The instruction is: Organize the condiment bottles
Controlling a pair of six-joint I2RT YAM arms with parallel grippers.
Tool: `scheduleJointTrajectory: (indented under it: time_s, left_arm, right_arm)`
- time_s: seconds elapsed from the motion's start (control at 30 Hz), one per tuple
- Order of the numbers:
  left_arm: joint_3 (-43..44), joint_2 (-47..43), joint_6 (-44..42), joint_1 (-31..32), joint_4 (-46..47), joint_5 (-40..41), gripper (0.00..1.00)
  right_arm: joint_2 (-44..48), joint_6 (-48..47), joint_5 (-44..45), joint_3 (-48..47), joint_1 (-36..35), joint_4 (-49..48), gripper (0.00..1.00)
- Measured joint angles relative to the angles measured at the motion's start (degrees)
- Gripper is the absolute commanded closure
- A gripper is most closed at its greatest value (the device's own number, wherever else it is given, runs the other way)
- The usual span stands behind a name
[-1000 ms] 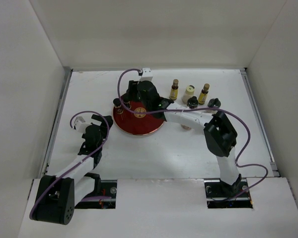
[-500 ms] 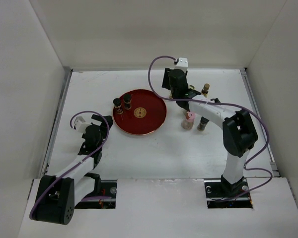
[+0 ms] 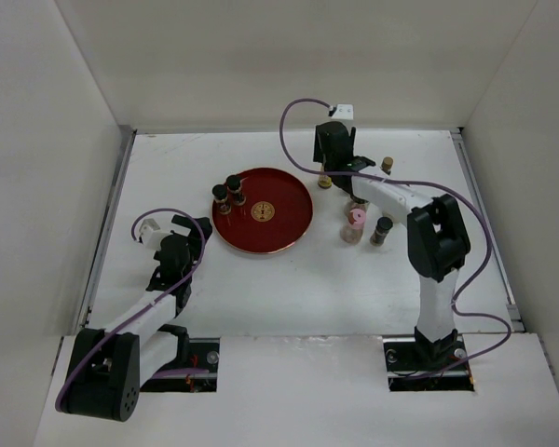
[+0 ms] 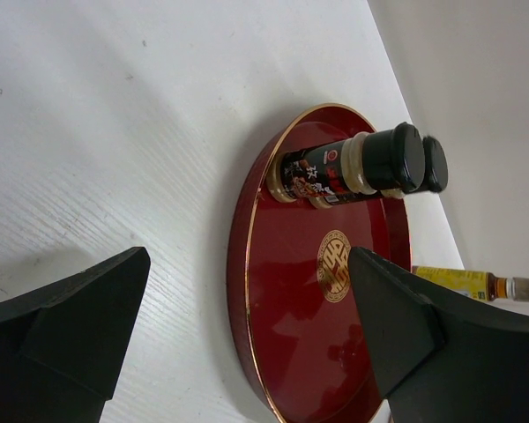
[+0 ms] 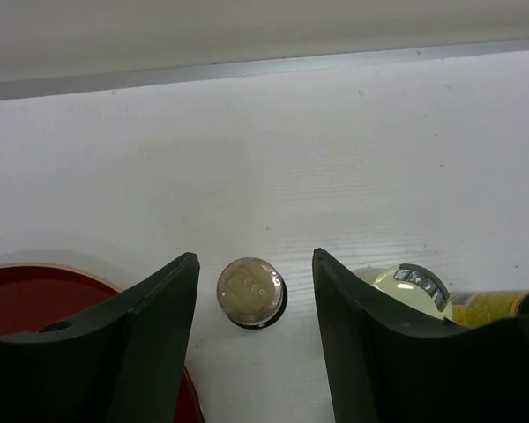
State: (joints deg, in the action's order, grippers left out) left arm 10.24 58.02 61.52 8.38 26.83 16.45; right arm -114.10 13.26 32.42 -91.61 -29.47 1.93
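one gold-capped amber bottle (image 5: 251,293) stands upright on the table (image 5: 353,141), just beside the rim of the red tray (image 5: 35,295), its long axis pointing straight up at the right gripper (image 5: 253,264), so from the wrist only the round cap shows. the jaws hang open, one on either side of the cap with a gap each way, gripping nothing. a cream bottle (image 5: 407,284) stands near on the other side. the left gripper (image 4: 249,256), open and empty too, lies well apart across the tray, so this pick looks like the right arm's

A cream jar (image 5: 406,286) and red tray (image 5: 31,295) closely flank the gold-capped bottle (image 5: 251,292).
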Motion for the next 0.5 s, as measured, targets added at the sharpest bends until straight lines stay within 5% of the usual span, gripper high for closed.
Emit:
scheduleJointTrajectory:
  time_s: [0.23, 0.4, 0.5]
  left_arm:
    - [0.0, 0.28, 0.0, 0.0, 0.0, 0.02, 0.0]
    - [0.0, 0.35, -0.02, 0.0, 0.0, 0.02, 0.0]
    - [0.0, 0.35, 0.0, 0.0, 0.0, 0.0, 0.0]
  right_arm:
    - [-2.23, 0.46, -2.05, -0.83, 1.4, 2.51, 0.51]
    - [-2.23, 1.49, -3.85, -1.36, 1.44, 3.37, 0.76]
    - [-2.16, 1.84, -3.93, -1.31, 1.44, 3.28, 0.8]
